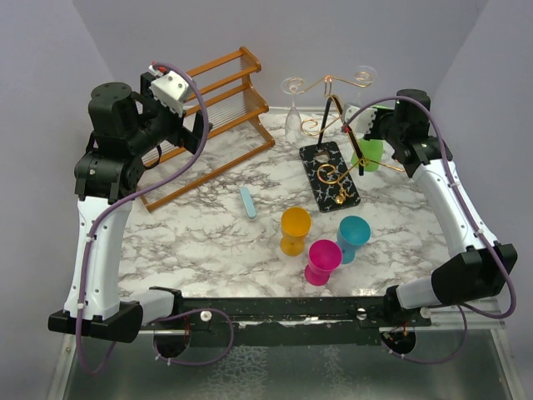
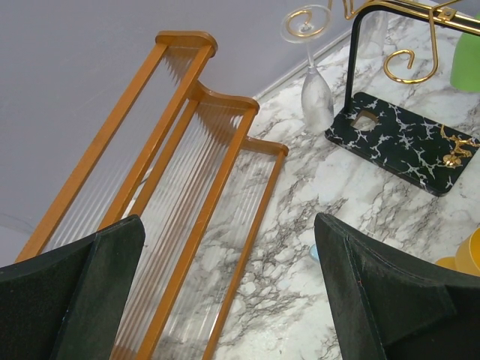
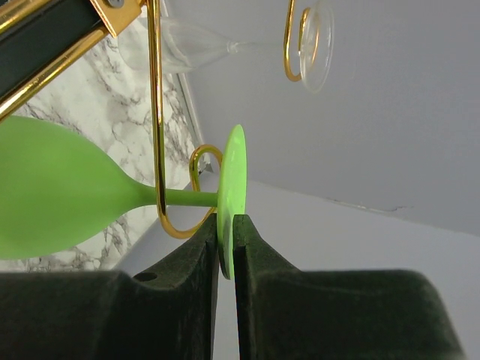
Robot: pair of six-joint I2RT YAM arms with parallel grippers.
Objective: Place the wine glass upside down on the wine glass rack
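The wine glass rack (image 1: 331, 171) has gold wire arms, a black post and a black veined base; it also shows in the left wrist view (image 2: 405, 139). My right gripper (image 3: 226, 232) is shut on the foot of a green wine glass (image 3: 52, 199), bowl down. The glass's stem lies inside a gold wire hook (image 3: 161, 150). In the top view the green glass (image 1: 369, 154) hangs at the rack's right side by my right gripper (image 1: 376, 127). A clear glass (image 1: 292, 112) hangs upside down on the rack's left arm. My left gripper (image 2: 225, 300) is open and empty, raised over the wooden rack.
A brown wooden slatted rack (image 1: 208, 117) stands at the back left. Orange (image 1: 295, 230), pink (image 1: 322, 261) and teal (image 1: 353, 237) goblets stand in front of the wine glass rack. A small light-blue piece (image 1: 247, 202) lies mid-table. Another clear glass (image 1: 363, 77) hangs at the back right.
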